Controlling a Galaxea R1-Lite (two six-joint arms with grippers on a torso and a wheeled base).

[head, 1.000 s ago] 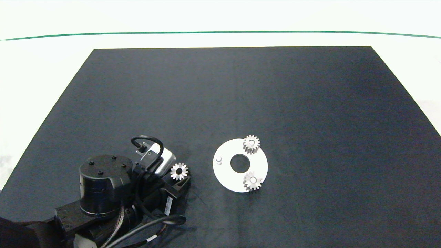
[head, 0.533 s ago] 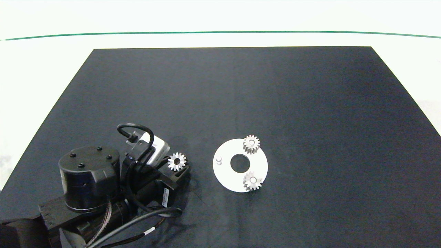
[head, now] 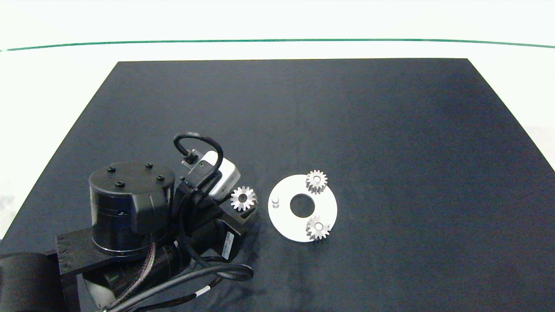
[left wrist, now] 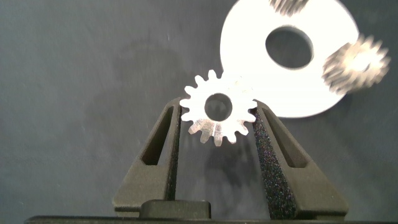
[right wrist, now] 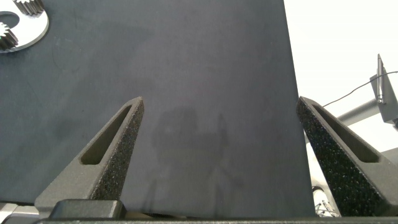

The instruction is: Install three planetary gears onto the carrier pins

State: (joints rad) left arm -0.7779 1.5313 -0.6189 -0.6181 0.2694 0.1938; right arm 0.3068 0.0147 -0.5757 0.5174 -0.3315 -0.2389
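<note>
Your left gripper (head: 243,204), clamped on the third planetary gear (head: 243,198), sits just beside the white disc (head: 284,223), nearest its bare carrier pin (head: 275,201)

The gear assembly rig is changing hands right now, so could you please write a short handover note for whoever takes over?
Left gripper: shut on the third gear, held flat above the mat, just left of the white disc.
Right gripper: open, empty, off to the side over the dark mat; not in the head view.
Done: two gears sit on pins, the far gear and the near gear.
Left: the bare pin on the disc's left side needs the held gear; carry it over, line up the hole, lower, release.
</note>
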